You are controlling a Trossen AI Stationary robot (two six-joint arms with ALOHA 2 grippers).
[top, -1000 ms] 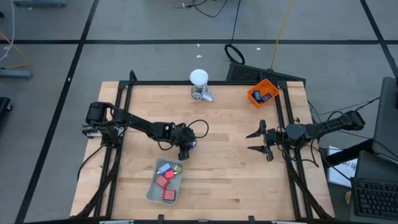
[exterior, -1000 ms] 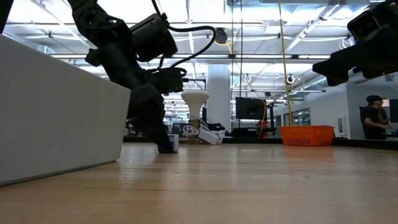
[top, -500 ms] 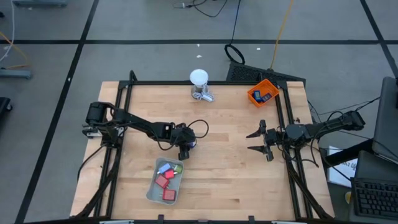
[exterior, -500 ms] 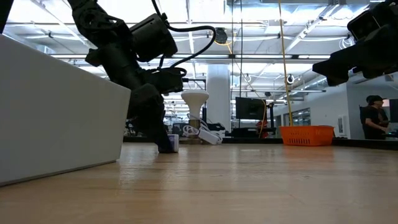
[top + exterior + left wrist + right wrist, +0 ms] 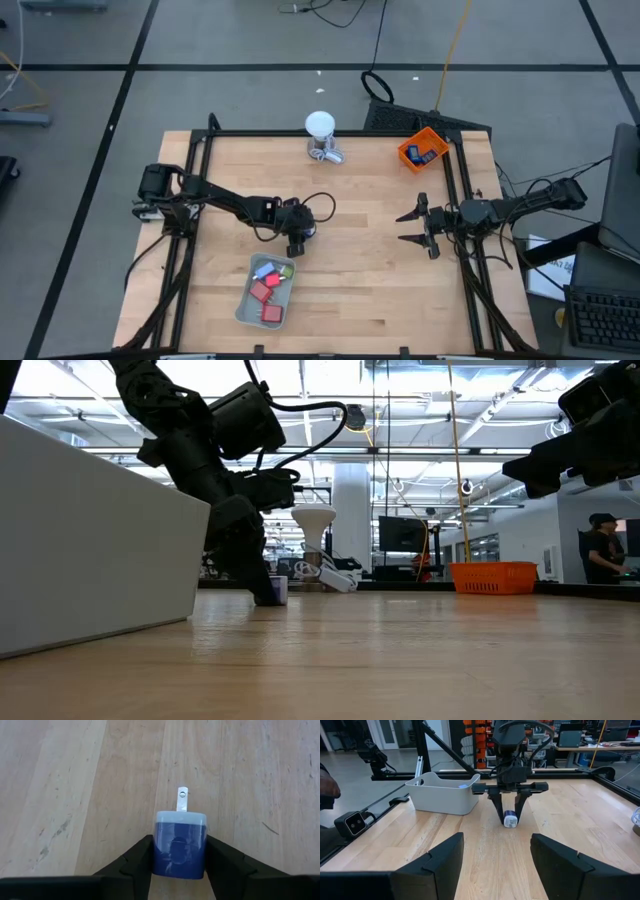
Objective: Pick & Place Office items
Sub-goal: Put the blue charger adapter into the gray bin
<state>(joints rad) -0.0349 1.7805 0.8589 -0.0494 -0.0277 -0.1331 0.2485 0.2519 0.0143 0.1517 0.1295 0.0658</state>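
Your left gripper (image 5: 179,865) has barely changed from a second ago: its fingers (image 5: 131,862) flank the small blue block with a pale cap and metal tab (image 5: 180,842), which stands on the wooden counter (image 5: 370,290) near its middle; you cannot tell whether they grip it or have just let go. The left arm reaches low from the left edge. Beside it sits the pale grey plastic tray (image 5: 243,310) with red and light-blue pieces (image 5: 266,290). Your right gripper (image 5: 412,227) hovers, fingers spread and empty, by the right rail, bare wood between. Farthest, the orange bin (image 5: 421,150) sits at the back corner.
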